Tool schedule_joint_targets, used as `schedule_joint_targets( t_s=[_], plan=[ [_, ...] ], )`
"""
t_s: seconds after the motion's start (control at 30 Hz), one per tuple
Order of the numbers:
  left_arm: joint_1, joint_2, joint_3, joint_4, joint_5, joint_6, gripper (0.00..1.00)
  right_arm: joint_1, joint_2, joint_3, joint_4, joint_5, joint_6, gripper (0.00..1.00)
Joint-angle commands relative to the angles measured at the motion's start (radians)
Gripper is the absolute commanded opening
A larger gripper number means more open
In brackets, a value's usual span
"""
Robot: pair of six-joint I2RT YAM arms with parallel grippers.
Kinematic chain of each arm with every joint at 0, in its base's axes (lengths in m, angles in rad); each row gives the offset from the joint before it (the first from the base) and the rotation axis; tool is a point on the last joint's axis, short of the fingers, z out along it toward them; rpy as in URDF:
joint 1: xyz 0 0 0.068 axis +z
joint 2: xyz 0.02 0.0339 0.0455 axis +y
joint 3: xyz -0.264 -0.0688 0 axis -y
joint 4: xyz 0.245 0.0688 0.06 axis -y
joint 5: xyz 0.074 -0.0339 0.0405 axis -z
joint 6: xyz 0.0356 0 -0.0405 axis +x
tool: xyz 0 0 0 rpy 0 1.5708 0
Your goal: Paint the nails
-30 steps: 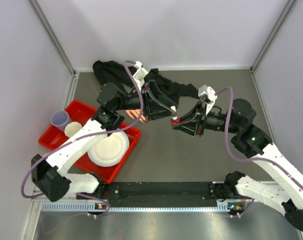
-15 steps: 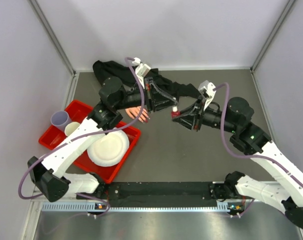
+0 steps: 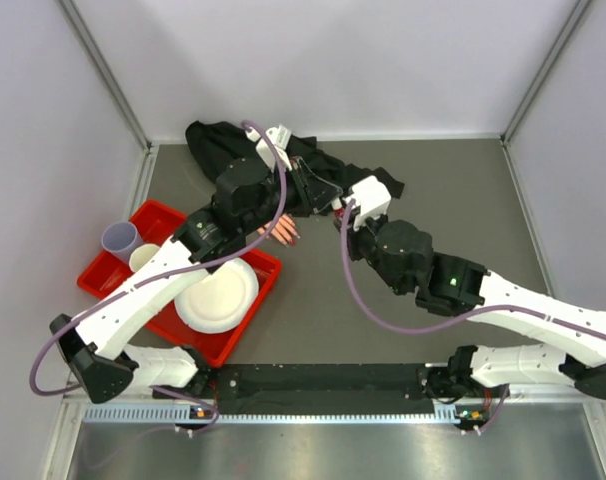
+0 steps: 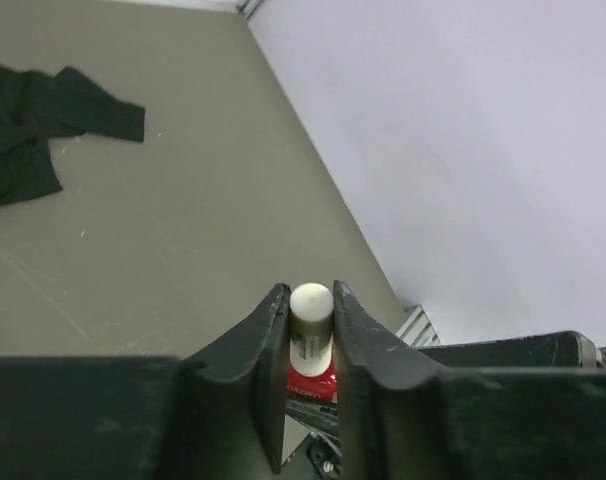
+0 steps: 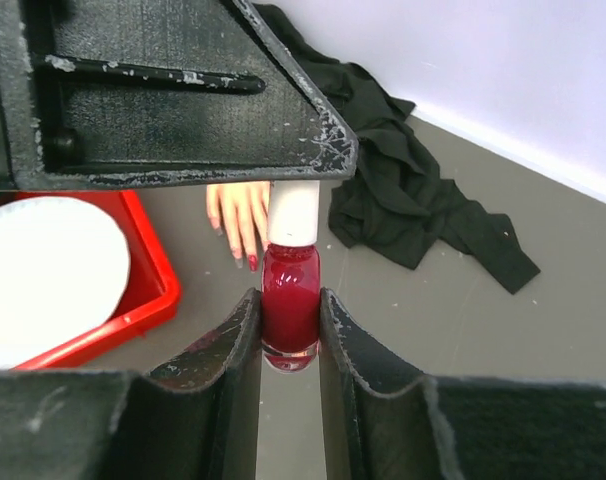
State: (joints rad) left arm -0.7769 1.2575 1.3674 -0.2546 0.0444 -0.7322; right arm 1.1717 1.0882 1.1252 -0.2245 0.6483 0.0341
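Jaws shut both sides: my right gripper [image 5: 289, 322] pins the red bottle [image 5: 289, 285], left gripper [image 4: 311, 322] clamps its white cap [image 4: 311, 300], presumably for unscrewing, nails [image 3: 289, 236] lying just left.

Right fingers [image 5: 238, 350], polish bottle [image 5: 290, 300] farther back.

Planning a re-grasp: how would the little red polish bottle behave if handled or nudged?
Looks rigid and glossy, so the polish bottle could slip in the right end effector. Narrow and tall with its white cap, it probably tips easily; rounded, it may roll.
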Motion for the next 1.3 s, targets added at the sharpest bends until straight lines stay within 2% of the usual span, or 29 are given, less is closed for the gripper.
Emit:
schedule_joint_targets(
  t_s=[0.0,0.07,0.17,0.2,0.33,0.4,0.43,0.5,0.53,0.63,0.73,0.87,0.9,1.07,1.2,1.27],
  plan=[
    [0.011,-0.036,-0.014,0.162,0.110,0.056,0.41,-0.070,-0.082,-0.001,0.051,-0.171,0.021,0.00],
    [0.021,-0.058,-0.031,0.198,0.185,0.083,0.64,-0.114,-0.117,-0.028,0.065,-0.292,0.033,0.00],
    [0.041,-0.079,-0.027,0.210,0.283,0.117,0.74,-0.147,-0.148,-0.045,0.063,-0.407,0.026,0.00],
    [0.044,-0.086,-0.024,0.209,0.302,0.128,0.99,-0.155,-0.163,-0.048,0.059,-0.438,0.023,0.00],
    [0.068,-0.142,-0.059,0.251,0.351,0.166,0.99,-0.208,-0.215,-0.068,0.053,-0.643,0.024,0.00],
    [0.079,-0.162,-0.085,0.334,0.414,0.166,0.97,-0.289,-0.234,-0.073,0.053,-0.769,0.070,0.00],
    [0.091,-0.165,-0.112,0.363,0.457,0.166,0.93,-0.319,-0.249,-0.077,0.069,-0.905,0.091,0.00],
    [0.100,-0.159,-0.134,0.423,0.587,0.146,0.91,-0.404,-0.258,-0.085,0.092,-1.031,0.167,0.00],
    [0.106,-0.156,-0.158,0.495,0.624,0.133,0.88,-0.432,-0.261,-0.093,0.126,-1.153,0.190,0.00],
    [0.107,-0.147,-0.217,0.660,0.712,0.064,0.88,-0.510,-0.271,-0.120,0.195,-1.348,0.280,0.00],
    [0.107,-0.126,-0.246,0.756,0.768,-0.013,0.89,-0.564,-0.275,-0.148,0.309,-1.481,0.372,0.00],
    [0.107,-0.087,-0.274,1.021,0.842,-0.182,0.86,-0.590,-0.252,-0.162,0.390,-1.553,0.450,0.00],
    [0.105,-0.073,-0.272,1.040,0.850,-0.199,0.82,-0.592,-0.249,-0.165,0.414,-1.562,0.460,0.00],
    [0.105,-0.058,-0.255,1.046,0.859,-0.217,0.61,-0.596,-0.240,-0.171,0.441,-1.566,0.475,0.00],
    [0.105,-0.067,-0.240,0.970,0.832,-0.177,0.43,-0.598,-0.226,-0.165,0.433,-1.561,0.469,0.00],
    [0.105,-0.069,-0.229,0.930,0.816,-0.155,0.30,-0.600,-0.225,-0.159,0.384,-1.524,0.434,0.00]
  ],
)
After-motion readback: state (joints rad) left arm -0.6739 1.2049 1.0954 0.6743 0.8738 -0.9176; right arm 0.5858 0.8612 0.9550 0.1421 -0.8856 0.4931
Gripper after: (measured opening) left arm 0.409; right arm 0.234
